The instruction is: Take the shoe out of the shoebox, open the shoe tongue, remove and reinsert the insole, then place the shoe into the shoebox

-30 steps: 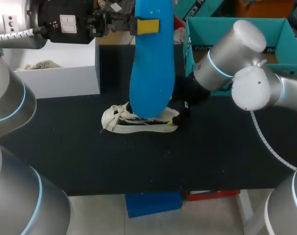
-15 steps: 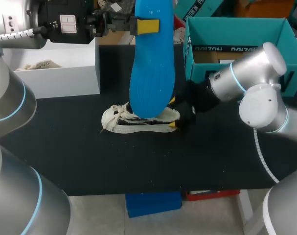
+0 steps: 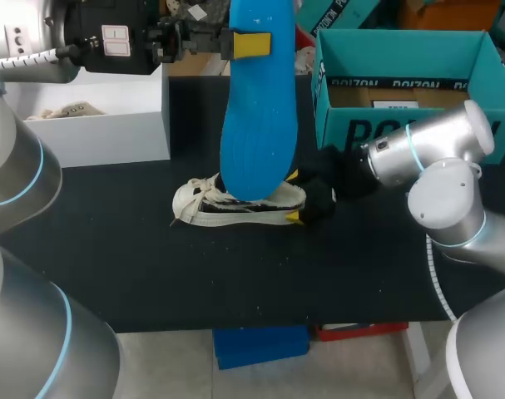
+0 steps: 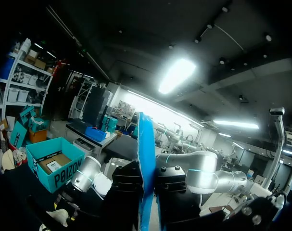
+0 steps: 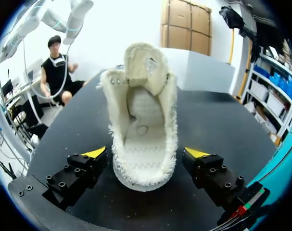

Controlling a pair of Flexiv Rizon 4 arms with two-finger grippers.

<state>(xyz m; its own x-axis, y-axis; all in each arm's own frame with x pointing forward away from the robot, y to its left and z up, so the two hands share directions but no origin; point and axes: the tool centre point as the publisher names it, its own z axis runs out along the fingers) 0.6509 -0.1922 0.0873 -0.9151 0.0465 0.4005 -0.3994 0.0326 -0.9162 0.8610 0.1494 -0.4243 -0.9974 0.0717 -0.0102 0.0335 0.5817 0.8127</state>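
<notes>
A cream shoe [image 3: 235, 205] lies on the black table [image 3: 152, 266], toe pointing left. Above it hangs the blue insole [image 3: 258, 125], upright, with my left gripper [image 3: 250, 43] shut on its upper end. In the left wrist view the insole [image 4: 146, 159] shows edge-on, pinched in that gripper [image 4: 146, 195]. My right gripper [image 3: 300, 198] is open at the shoe's heel, one yellow tip on each side. In the right wrist view the shoe [image 5: 143, 130] opens toward the camera, tongue raised, and the gripper [image 5: 146, 153] has small gaps to the heel on both sides.
The teal shoebox [image 3: 402, 58] stands open at the back right, just behind my right arm [image 3: 418, 154]. A white box [image 3: 102, 133] holding something beige sits at the back left. Bare table lies in front of the shoe.
My right arm turned, uncovering the shoebox, and its gripper settled around the shoe's heel. The left arm and the insole stayed put.
</notes>
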